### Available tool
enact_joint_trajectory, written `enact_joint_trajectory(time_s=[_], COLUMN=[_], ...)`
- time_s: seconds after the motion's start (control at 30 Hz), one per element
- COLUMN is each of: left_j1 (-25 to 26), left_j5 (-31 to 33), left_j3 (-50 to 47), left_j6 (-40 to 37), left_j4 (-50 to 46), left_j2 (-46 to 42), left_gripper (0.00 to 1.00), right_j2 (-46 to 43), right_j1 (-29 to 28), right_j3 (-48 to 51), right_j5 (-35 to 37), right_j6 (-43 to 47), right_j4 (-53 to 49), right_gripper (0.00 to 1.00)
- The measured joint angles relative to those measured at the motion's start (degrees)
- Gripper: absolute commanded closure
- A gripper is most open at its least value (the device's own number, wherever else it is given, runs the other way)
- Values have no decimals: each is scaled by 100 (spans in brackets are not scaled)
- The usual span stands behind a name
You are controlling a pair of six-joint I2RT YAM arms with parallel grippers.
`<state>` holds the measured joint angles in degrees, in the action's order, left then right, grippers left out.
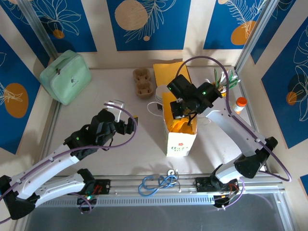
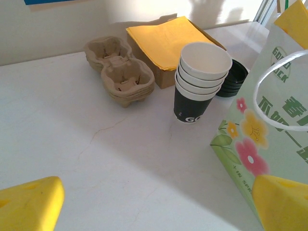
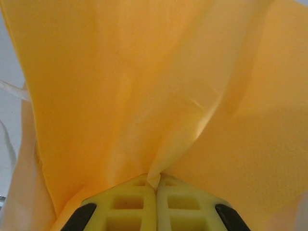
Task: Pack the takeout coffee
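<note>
The right gripper (image 3: 156, 185), fingers closed tight, pinches a yellow napkin (image 3: 144, 86) over the bag (image 1: 181, 142); left of it, the left gripper (image 1: 128, 126) gapes empty.

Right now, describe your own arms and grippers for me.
Both the left arm and right arm have white links with black joint housings, each showing a small green light. A purple cable loops along each one. The left gripper has plain yellow block fingers; the right gripper has yellow fingers moulded with square recesses.
</note>
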<state>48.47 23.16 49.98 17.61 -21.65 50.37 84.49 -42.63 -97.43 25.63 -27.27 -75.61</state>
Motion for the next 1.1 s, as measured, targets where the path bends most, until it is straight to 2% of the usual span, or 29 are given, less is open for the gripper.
enact_joint_trajectory(time_s=[0.67, 0.73, 0.97, 1.1], left_j1=[0, 0, 0, 0], left_j5=[0, 0, 2, 46], left_j3=[-184, -195, -199, -199], left_j6=[17, 17, 15, -4], left_j4=[4, 4, 2, 2], left_j2=[-94, -114, -129, -142], left_gripper=[1, 1, 1, 1], right_j2=[328, 328, 328, 323], right_j1=[328, 337, 341, 341], right_j3=[997, 1003, 651, 181], right_j5=[-671, -704, -767, -765], right_j6=[44, 63, 166, 219], right_j4=[337, 358, 247, 197], right_gripper=[94, 91, 67, 63])
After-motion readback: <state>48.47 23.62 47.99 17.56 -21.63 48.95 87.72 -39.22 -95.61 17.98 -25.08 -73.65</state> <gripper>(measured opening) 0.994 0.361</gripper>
